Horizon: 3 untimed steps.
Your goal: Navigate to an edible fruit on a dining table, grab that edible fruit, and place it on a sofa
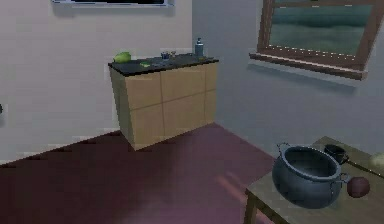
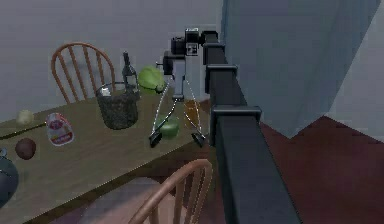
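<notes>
Closest in the arm side view, the curved back of a wooden chair (image 2: pixel 172 196) stands at the near edge of the dining table (image 2: pixel 110 160), and the dark arm (image 2: pixel 235 130) rises beside it. At the arm's far end the gripper (image 2: pixel 176 139) hangs over the table's right end, its two thin fingers (image 2: pixel 158 128) slanting down toward the wood. A small round green fruit (image 2: pixel 170 128), probably an apple though it is too small to be sure, lies on the tabletop right at the fingers. The gripper does not have hold of it, or of anything; the fingers are set wide open.

To the left along the table lie a reddish-brown round thing (image 2: pixel 26 148) and a small jar with a pink label (image 2: pixel 60 128). A wire mesh basket (image 2: pixel 118 106) stands farther back. Behind it are a larger leafy green lump (image 2: pixel 152 78) and a dark bottle (image 2: pixel 127 68), with a second wooden chair (image 2: pixel 85 68) at the far side.

In the forward view, the table's corner at the lower right bears a dark pot (image 1: pixel 310 175). Past a stretch of dark red floor (image 1: pixel 120 180) stands a wooden cabinet (image 1: pixel 165 100) with a black top. A window (image 1: pixel 315 30) is set in the right-hand wall.
</notes>
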{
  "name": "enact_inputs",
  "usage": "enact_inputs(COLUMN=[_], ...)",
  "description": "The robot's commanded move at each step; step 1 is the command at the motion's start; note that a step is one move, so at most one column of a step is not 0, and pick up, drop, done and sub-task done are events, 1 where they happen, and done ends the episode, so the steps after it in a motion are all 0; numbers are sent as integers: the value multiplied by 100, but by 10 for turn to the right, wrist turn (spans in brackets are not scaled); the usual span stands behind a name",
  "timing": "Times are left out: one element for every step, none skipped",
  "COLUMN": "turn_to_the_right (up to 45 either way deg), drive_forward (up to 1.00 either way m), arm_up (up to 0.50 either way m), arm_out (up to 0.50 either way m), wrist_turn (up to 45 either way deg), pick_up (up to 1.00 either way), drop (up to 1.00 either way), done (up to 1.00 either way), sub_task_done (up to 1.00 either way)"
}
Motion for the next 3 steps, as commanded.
enact_inputs(turn_to_the_right=[0,0,0], drive_forward=[0,0,0], arm_up=[0,0,0], arm_out=[0,0,0], wrist_turn=[450,450,450], pick_up=[0,0,0], drop=[0,0,0], done=[0,0,0], sub_task_done=[0,0,0])
